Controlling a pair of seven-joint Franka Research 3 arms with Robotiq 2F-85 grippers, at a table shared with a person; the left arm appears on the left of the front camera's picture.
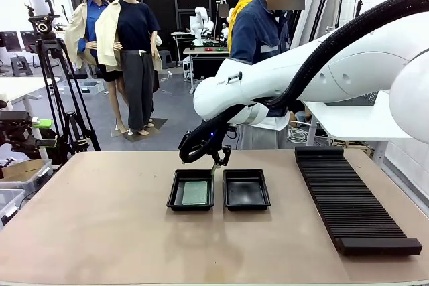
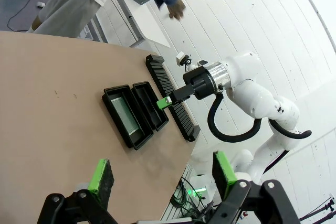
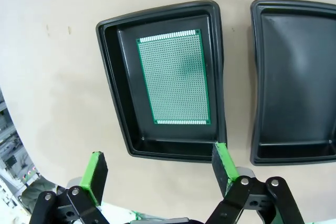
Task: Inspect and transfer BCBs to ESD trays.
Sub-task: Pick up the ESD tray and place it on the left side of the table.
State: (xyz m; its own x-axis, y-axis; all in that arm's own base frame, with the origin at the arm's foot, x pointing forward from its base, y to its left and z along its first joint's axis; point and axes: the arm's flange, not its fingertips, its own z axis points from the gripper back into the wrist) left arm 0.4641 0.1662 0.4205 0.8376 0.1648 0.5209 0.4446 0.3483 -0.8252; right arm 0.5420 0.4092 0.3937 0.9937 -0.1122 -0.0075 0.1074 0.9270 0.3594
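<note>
Right hand (image 1: 218,159) is hanging just above the far rim of the left ESD tray (image 1: 171,195), close to the gap between the two trays. Its fingers are spread wide and there is nothing between them. On its wrist camera I see the green pads (image 3: 97,174) standing well apart, with that tray below them. The pad nearest the tray's rim doesn't touch it.

One BCB (image 3: 176,77) lies flat on the left tray's floor, square to the walls. The right ESD tray (image 1: 247,191) sits just beside it, with a bare floor.

Left hand (image 2: 161,161) is up high over the table (image 1: 100,232), fingers also spread, pinching nothing. From there I can see both trays, the ribbed black rack (image 1: 348,199) and the person's hand (image 2: 176,9) at the far side.
</note>
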